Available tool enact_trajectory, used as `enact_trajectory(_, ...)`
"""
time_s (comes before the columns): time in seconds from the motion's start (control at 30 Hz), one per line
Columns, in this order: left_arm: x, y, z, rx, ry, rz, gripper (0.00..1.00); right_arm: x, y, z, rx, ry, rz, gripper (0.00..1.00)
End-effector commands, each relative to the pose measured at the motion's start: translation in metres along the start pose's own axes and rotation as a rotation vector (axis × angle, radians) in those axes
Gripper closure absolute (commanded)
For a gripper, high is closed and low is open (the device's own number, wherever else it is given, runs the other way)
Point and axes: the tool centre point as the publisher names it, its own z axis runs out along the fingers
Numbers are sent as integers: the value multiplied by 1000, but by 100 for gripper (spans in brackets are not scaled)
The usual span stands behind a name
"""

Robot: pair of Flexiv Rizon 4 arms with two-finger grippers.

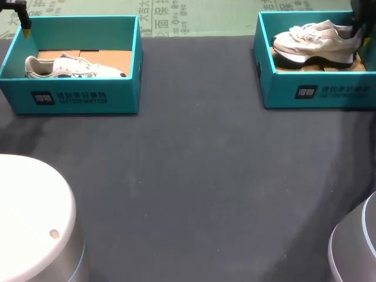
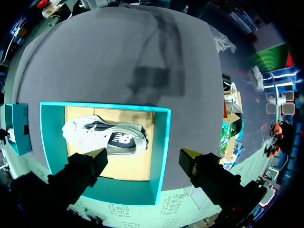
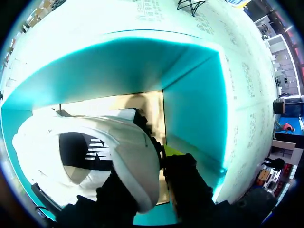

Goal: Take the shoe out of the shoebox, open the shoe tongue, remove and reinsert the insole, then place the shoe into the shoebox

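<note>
Two teal shoeboxes stand at the back of the table. The right box (image 1: 317,94) holds a pale shoe (image 1: 314,40) with a dark sole. My right gripper (image 1: 359,28) is at its heel. In the right wrist view that gripper (image 3: 159,164) is shut on the heel collar of the shoe (image 3: 95,142), one finger inside the opening and one outside, deep within the box walls (image 3: 190,109). The left box (image 1: 76,97) holds a white shoe (image 1: 70,67). My left gripper (image 1: 24,23) hangs above its far left corner, open (image 2: 143,156), over the box rim (image 2: 164,142) and apart from the shoe (image 2: 104,137).
Dark grey table cloth (image 1: 194,188) fills the space in front of both boxes. Brown cardboard (image 1: 111,59) lines the box floors. The rounded bases of my arms (image 1: 29,223) sit at the near corners.
</note>
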Motion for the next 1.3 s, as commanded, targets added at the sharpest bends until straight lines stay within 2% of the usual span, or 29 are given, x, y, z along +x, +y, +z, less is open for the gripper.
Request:
enact_trajectory(0.03,0,-1,0,-3,2,0,0,1,-3,-12,-6,-2,-4,100)
enact_trajectory(0.5,0,-1,0,-3,2,0,0,3,-7,-55,-31,-1,-31,100)
enact_trajectory(0.73,0,-1,0,-3,2,0,0,1,-11,-89,-55,-13,-28,100)
enact_trajectory(0.93,0,-1,0,-3,2,0,0,-6,-18,-129,-81,-30,-12,100)
enact_trajectory(1.3,0,-1,0,-3,2,0,0,-9,-40,-189,-98,-55,10,100)
